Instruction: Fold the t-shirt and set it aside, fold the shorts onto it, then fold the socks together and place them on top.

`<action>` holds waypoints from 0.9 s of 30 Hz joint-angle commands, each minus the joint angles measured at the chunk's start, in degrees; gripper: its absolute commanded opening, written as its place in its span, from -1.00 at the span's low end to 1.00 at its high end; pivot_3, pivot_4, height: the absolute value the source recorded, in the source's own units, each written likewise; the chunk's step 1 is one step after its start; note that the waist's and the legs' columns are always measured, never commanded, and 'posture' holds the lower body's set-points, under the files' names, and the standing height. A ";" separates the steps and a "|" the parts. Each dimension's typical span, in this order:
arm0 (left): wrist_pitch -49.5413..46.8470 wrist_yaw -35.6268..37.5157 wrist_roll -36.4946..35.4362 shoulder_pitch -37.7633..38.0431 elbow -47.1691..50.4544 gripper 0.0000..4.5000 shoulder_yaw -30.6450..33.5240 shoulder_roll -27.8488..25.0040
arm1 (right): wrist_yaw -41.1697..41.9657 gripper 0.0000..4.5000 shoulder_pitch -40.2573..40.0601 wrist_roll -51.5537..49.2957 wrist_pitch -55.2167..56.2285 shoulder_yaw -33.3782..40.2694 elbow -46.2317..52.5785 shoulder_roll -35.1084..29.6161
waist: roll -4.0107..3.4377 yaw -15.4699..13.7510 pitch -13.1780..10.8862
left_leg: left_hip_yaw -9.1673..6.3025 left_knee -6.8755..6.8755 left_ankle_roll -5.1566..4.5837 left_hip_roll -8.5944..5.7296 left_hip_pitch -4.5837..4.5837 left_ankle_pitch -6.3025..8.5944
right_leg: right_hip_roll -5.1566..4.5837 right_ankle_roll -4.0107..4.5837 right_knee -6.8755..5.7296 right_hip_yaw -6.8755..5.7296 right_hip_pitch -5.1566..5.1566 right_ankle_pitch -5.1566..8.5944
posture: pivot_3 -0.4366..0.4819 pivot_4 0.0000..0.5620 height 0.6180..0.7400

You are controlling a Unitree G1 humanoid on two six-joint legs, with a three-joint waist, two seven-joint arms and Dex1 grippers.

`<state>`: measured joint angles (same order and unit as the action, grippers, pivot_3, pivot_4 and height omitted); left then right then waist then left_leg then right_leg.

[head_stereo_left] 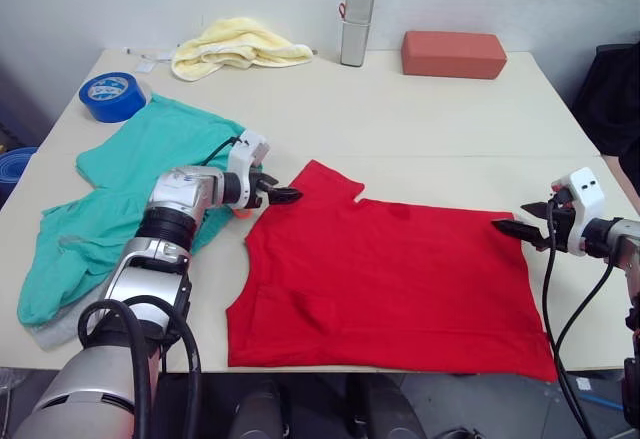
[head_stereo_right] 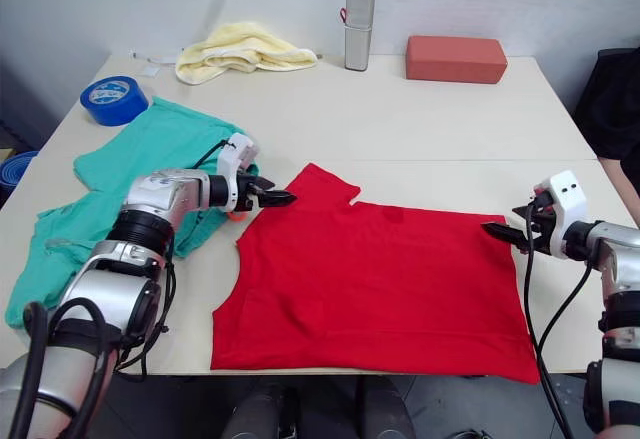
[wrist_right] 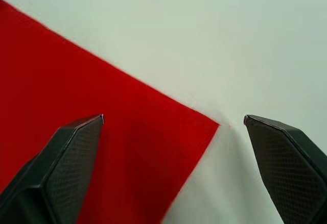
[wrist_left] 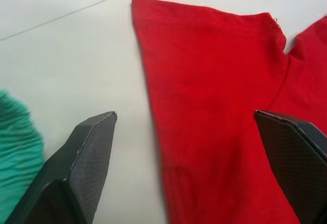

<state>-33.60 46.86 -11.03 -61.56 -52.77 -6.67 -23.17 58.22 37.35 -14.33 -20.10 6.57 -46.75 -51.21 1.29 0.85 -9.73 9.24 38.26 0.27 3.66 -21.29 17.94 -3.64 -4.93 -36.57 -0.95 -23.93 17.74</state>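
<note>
- Left gripper (wrist_left: 186,127): two black fingers (wrist_left: 89,155) spread wide apart.
- T-shirt (wrist_left: 214,96): red sleeve lying flat between the fingers, its edge nearer one finger.
- Table (wrist_left: 71,66): pale surface beside the sleeve.
- Shorts (wrist_left: 18,152): teal fabric at the frame's edge.

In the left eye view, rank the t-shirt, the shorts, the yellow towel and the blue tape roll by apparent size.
1. t-shirt
2. shorts
3. yellow towel
4. blue tape roll
The towel lies farther from the camera, so it may really be larger than it looks.
</note>
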 commanded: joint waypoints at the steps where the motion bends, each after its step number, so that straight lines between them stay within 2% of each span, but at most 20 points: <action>1: 0.78 -0.09 1.65 -1.19 -3.29 1.00 0.46 1.35 | 0.27 0.99 3.81 2.57 2.22 -0.74 -6.08 0.48 | 0.00 -0.02 0.00 | 0.01 0.00 0.00 0.00 0.00 0.00 | 0.00 0.00 0.00 -0.02 0.00 0.00 | -0.05 -0.47 1.00; 3: 0.80 0.16 2.15 -1.22 -4.41 1.00 0.72 1.71 | -0.55 0.99 6.58 3.37 2.49 -0.63 -9.82 1.32 | -0.01 0.14 0.01 | 0.05 0.00 0.01 0.00 0.01 0.00 | 0.00 0.00 -0.01 -0.01 0.01 0.00 | -0.05 -0.47 1.00; 6: -0.26 1.85 2.98 -0.43 -4.42 0.72 0.49 1.70 | -0.18 1.00 9.70 5.77 1.26 -2.07 -15.06 1.76 | -0.03 0.39 0.02 | 0.07 0.01 0.01 0.01 0.03 0.00 | -0.01 0.00 -0.07 0.01 0.01 0.00 | -0.05 -0.47 1.00; 8: -0.70 2.96 3.36 -0.03 -4.35 0.47 0.45 1.76 | -0.18 0.82 10.87 7.67 1.28 -3.17 -17.85 1.68 | -0.03 0.55 0.02 | 0.07 0.01 0.01 0.02 0.04 0.00 | -0.03 0.00 -0.09 0.00 0.02 0.00 | -0.05 -0.47 1.00; 10: -0.94 3.57 3.50 0.01 -4.46 0.21 0.66 1.93 | 0.45 0.59 11.70 8.54 1.68 -3.37 -19.28 1.75 | -0.03 0.64 0.02 | 0.11 0.01 0.02 0.03 0.03 0.00 | -0.04 0.00 -0.08 -0.02 0.03 0.00 | -0.05 -0.47 1.00; 17: -0.83 5.86 3.12 1.96 -2.91 -0.78 1.52 2.68 | 9.36 -0.52 11.45 9.24 1.81 -3.77 -18.14 0.76 | -0.03 0.81 0.02 | 0.28 0.01 0.06 0.02 0.04 0.02 | 0.01 0.00 -0.09 -0.02 0.03 0.00 | -0.05 -0.47 1.00; 19: 0.02 5.89 3.14 2.52 -2.39 -1.00 2.03 2.65 | 9.76 -0.86 11.16 9.20 2.72 -3.43 -17.80 0.60 | -0.04 0.83 0.02 | 0.30 0.02 0.08 0.03 0.05 0.03 | 0.01 0.00 -0.10 -0.01 0.03 0.00 | -0.05 -0.47 1.00; 20: 0.51 5.83 2.94 2.84 -2.06 -1.00 2.51 2.66 | 10.16 -0.98 11.00 9.08 3.06 -3.26 -17.58 0.50 | -0.04 0.84 0.02 | 0.31 0.02 0.09 0.04 0.05 0.04 | 0.01 0.00 -0.11 -0.01 0.03 0.00 | -0.05 -0.47 1.00; 27: 12.41 3.35 0.77 6.78 1.58 -1.00 8.34 2.36 | 11.49 -0.98 7.14 6.00 15.00 1.31 -13.78 0.55 | -0.03 0.90 0.01 | 0.29 0.02 0.11 0.09 0.08 0.04 | -0.01 0.00 -0.19 0.07 -0.01 0.00 | -0.05 -0.47 1.00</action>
<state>-23.84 50.61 -9.48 -54.80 -52.80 0.21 -20.64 69.39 44.57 -7.15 -8.13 5.90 -62.90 -49.33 1.26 1.75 -9.71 9.54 38.29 0.37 3.75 -21.21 17.98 -3.64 -4.93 -36.76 -0.88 -23.94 17.75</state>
